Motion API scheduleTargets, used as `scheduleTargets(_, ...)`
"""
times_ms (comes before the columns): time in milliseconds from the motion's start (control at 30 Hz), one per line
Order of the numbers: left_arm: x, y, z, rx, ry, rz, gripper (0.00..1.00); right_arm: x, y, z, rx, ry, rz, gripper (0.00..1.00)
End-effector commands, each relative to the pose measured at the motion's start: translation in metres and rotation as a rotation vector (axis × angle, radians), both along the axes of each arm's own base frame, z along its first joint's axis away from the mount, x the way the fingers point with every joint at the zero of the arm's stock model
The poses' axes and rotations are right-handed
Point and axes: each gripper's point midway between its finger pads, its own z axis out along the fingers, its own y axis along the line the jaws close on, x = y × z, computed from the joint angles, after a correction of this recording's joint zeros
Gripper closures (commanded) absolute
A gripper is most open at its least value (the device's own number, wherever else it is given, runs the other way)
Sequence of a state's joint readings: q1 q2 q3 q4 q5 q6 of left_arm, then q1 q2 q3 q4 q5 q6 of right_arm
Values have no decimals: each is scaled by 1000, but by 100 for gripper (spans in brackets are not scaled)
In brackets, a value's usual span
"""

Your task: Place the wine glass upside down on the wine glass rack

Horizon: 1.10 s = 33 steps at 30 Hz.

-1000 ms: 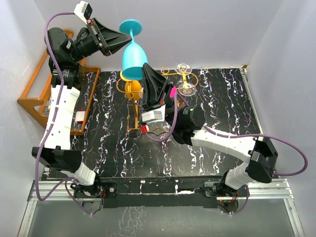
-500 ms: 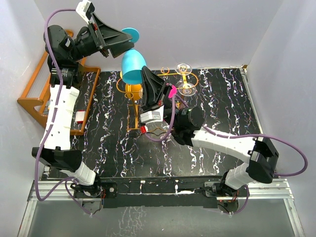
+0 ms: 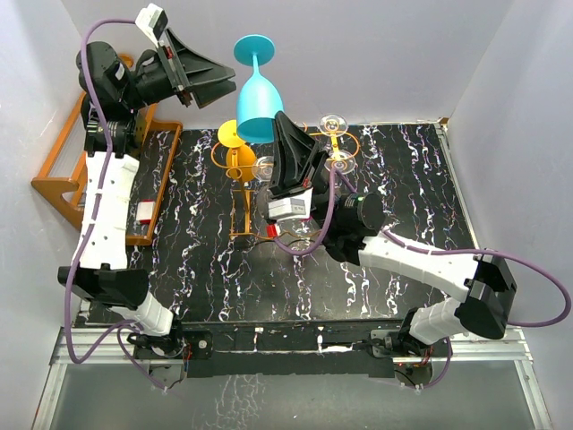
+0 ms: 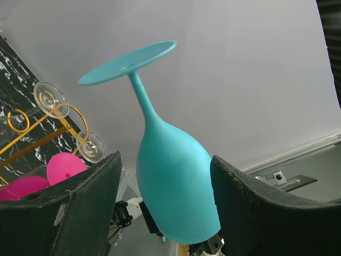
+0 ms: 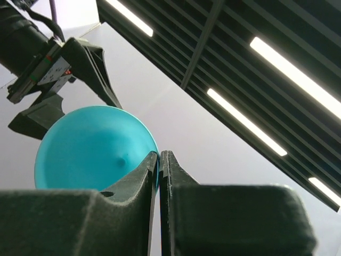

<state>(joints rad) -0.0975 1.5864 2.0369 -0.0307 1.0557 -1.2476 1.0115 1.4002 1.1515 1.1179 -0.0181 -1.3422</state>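
Short of the wine glass (image 4: 176, 186), left jaws show gaps only close-up.

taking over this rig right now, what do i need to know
Left gripper: open, jaws apart, short of the bowl.
Right gripper: shut on the wine glass, pinching its rim from below.
Wine glass: upside down, base up, held in the air by the right gripper.
Done: glass inverted.
Left: lower it onto the rack, then release.
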Motion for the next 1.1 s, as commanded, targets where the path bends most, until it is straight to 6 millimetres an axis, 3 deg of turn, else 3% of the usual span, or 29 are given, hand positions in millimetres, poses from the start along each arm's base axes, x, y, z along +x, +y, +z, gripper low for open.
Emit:
scheduleTargets(0,-3,-3,-3,-15,29,-39,34,-9,-11,16,30,-40,-8,92)
scheduleTargets(267,-10,-17,-7,-22,45,-85,34,-6,2,17,7,-56,6,92)
scheduleTargets(567,-7,-18,-1,-28,24,-87,40,-7,11,15,0,-51,27,92)
scheduleTargets(767,-7,-19,-1,-32,22,-103,50,-13,16,12,-13,-60,75,92)
scheduleTargets(967,-8,-19,2,-38,8,-112,74,-16,19,7,-18,-51,115,92)
scheduleTargets(1067,-9,-19,3,-40,6,-117,78,-20,23,4,-30,-39,164,92)
